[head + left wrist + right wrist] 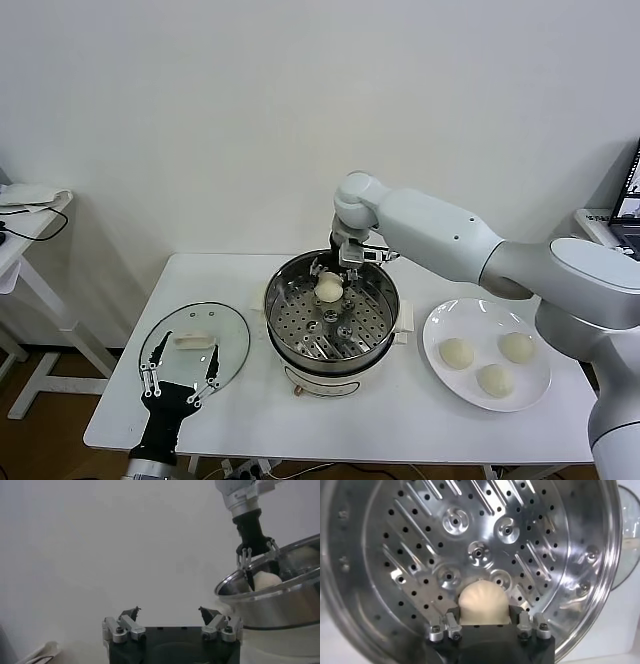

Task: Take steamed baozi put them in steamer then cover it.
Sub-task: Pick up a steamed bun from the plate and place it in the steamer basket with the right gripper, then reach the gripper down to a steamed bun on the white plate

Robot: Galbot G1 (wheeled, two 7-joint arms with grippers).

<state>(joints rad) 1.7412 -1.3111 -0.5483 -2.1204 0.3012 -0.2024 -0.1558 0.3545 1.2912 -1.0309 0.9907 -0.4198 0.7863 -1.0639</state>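
The steamer (275, 300) stands mid-table, its perforated tray (480, 530) showing. One baozi (328, 288) rests at the tray's far side. My right gripper (330, 272) reaches down into the pot and stands open around that baozi (484, 602), a finger close on each side. In the left wrist view the same baozi (267, 580) shows above the pot's rim. Three more baozi (456, 352) lie on a white plate (440, 325) to the right. The glass cover (225, 335) lies flat on the left, with my left gripper (188, 345) open and empty over its near edge.
A white side table (30, 200) stands far left, beyond the work table's edge. Bare white tabletop (400, 420) runs in front of the steamer and plate. A wall lies close behind.
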